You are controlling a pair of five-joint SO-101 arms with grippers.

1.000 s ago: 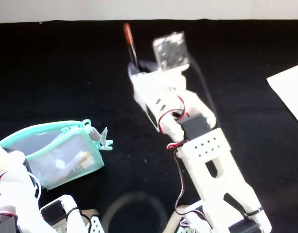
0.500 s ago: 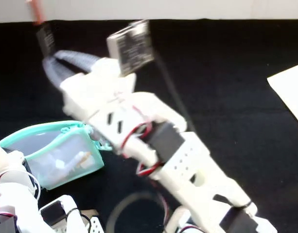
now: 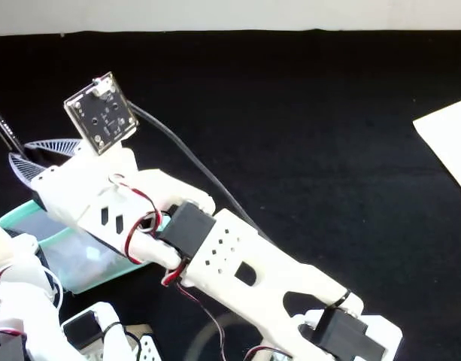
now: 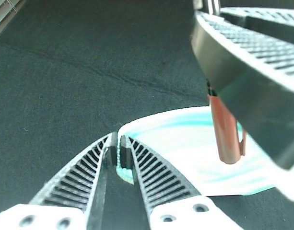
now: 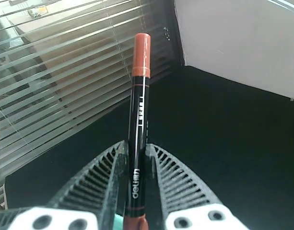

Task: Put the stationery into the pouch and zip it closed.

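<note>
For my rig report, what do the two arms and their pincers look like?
The left arm and right arm are white plastic with black servo blocks and red-and-black wires. The right carries a square circuit board with a black cable. The left pincer and right pincer each have two tapered, ribbed lattice fingers.

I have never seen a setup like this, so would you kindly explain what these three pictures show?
Two small white robot arms sit at a black table. One picture looks down from a fixed camera above; the other two come from cameras on each arm's wrist. The right gripper holds a pen with an orange-red cap, just by a mint-green pouch. The left gripper pinches the pouch's rim. A white sheet lies at the table's edge.
</note>
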